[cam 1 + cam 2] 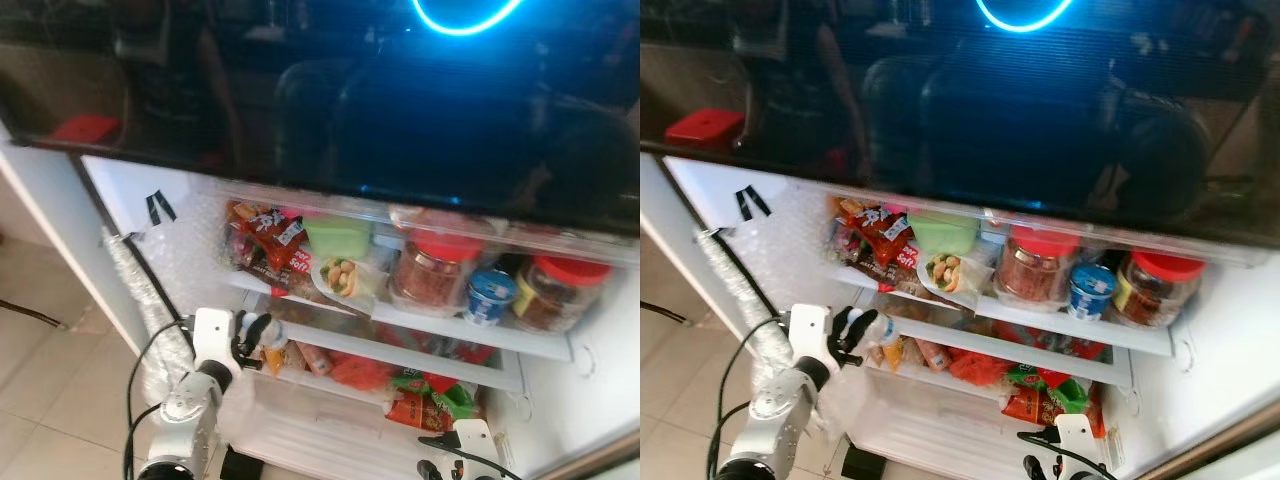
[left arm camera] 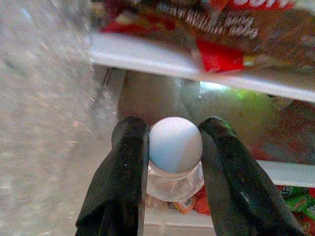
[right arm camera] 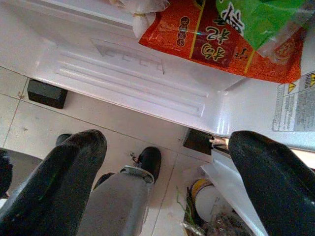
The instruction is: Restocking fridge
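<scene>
While the left arm reached into the open fridge, status was:

Left gripper point(image 2: 173, 162): clamped on a small clear bottle point(image 2: 175, 174), fingers point(image 2: 129, 162) either side of its neck, just under the pale blue cap point(image 2: 175, 145).
Bottle position: at the left end of the middle shelf point(image 1: 400, 350), near the bubble-wrapped side wall point(image 1: 185, 270); not set down yet, as far as could be seen.
Handling, judged: light, rigid plastic, smooth and round, so it could twist or slip in a two-finger pinch. The neck under the cap looked the safest hold, since the cap lip acts as a stop.
Right gripper point(image 3: 162, 182): fingers spread wide, empty, hanging low over the floor tiles point(image 3: 29, 123) by the fridge base.
Neighbours: snack packets point(image 1: 265, 235) and red-lidded jars point(image 1: 430, 270) on the shelf above; orange and green packets point(image 1: 425, 400) lower right.
Risk, judged: tipping on release among loose packets.
</scene>
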Controlling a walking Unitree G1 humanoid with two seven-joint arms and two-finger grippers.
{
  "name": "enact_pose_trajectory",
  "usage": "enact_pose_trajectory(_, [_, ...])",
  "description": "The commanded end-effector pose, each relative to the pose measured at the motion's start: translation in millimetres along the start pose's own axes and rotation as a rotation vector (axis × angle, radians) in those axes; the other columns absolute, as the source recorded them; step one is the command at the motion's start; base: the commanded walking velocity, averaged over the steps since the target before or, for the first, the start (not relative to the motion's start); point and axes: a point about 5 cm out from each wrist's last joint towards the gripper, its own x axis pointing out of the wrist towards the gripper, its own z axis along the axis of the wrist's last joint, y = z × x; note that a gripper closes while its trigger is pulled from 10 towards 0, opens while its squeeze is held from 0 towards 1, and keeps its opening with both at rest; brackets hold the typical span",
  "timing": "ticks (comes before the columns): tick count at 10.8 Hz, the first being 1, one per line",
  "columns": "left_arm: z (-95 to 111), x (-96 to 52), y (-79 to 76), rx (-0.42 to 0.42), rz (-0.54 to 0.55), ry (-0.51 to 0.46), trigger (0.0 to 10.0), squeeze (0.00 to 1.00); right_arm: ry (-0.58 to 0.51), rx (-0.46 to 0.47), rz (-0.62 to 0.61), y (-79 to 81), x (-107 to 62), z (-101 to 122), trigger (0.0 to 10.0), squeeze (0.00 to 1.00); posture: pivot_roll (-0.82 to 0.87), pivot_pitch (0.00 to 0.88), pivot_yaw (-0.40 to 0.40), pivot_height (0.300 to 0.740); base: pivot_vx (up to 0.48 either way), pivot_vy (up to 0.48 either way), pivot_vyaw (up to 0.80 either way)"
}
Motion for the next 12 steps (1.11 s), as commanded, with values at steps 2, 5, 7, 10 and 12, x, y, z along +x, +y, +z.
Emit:
enact_pose_trajectory(2, [7, 4.2, -2.7, 0.04, -0.025, -0.03, 10.0, 0.0, 0.0, -0.002, -0.008, -1.2, -0.2, 1, 10.0, 0.0, 0.06, 0.0, -0.014, 0.74, 0.0, 0.0, 0.0])
enact_pose_trajectory(5, [9, 8.5, -7.8, 0.094, -0.055, -0.036, 10.0, 0.0, 0.004, -0.001, -0.003, -0.8, -0.1, 0, 10.0, 0.0, 0.05, 0.0, -0.012, 0.7, 0.0, 0.0, 0.0])
enact_pose_trajectory(7, [12, 11.6, -8.9, 0.108, -0.051, -0.051, 10.0, 0.0, -0.01, 0.011, 0.004, 0.0, -0.1, 1, 10.0, 0.0, 0.05, 0.0, -0.013, 0.686, 0.0, 0.0, 0.0])
enact_pose_trajectory(10, [14, 13.9, -10.4, 0.113, -0.056, -0.061, 10.0, 0.0, -0.011, 0.018, 0.007, 0.6, -0.1, 0, 10.0, 0.0, 0.05, 0.0, -0.011, 0.686, 0.0, 0.0, 0.0])
enact_pose_trajectory(12, [16, 15.7, -11.3, 0.115, -0.05, -0.069, 10.0, 0.0, -0.002, 0.019, 0.021, 1.5, 0.0, -1, 10.0, 0.0, 0.05, 0.0, -0.01, 0.686, 0.0, 0.0, 0.0])
